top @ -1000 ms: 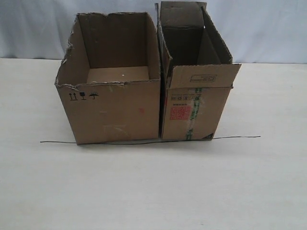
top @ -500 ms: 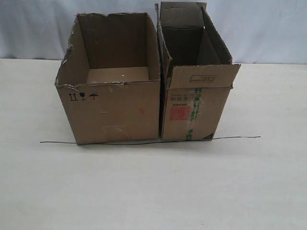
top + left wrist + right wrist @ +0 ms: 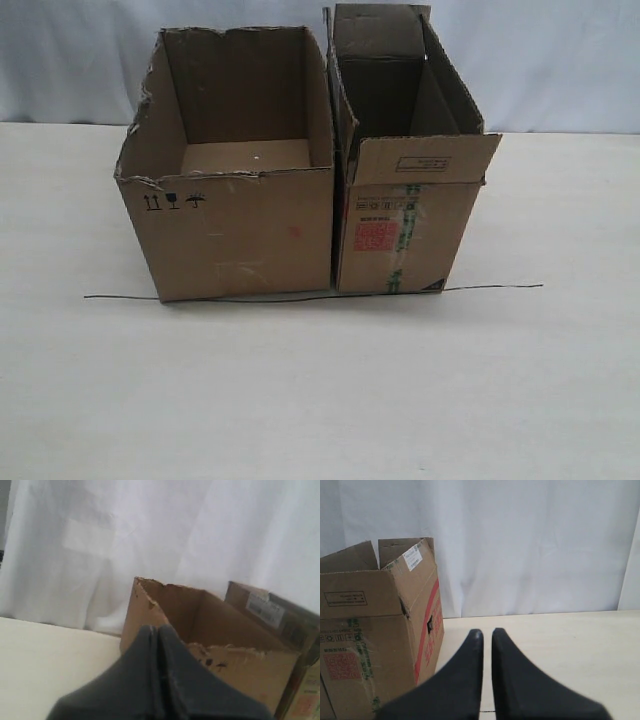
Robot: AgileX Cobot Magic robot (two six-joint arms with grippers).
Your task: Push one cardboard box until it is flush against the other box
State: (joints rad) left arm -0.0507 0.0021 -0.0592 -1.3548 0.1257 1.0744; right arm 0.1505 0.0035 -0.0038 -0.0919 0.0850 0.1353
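The cardboard box, wide with ragged top edges and black handling symbols, stands left of the other box, which is narrower and taller with a folded-out flap, a red stamp and green tape. Their facing walls meet with no gap showing at the front. Neither gripper shows in the exterior view. In the left wrist view my left gripper is shut and empty, held off the torn-edged cardboard box, with the other box beyond. My right gripper has only a thin slit between its fingers, empty, beside the other box.
A thin black line runs across the pale table along the front bottom edges of both boxes. A white curtain hangs behind the table.
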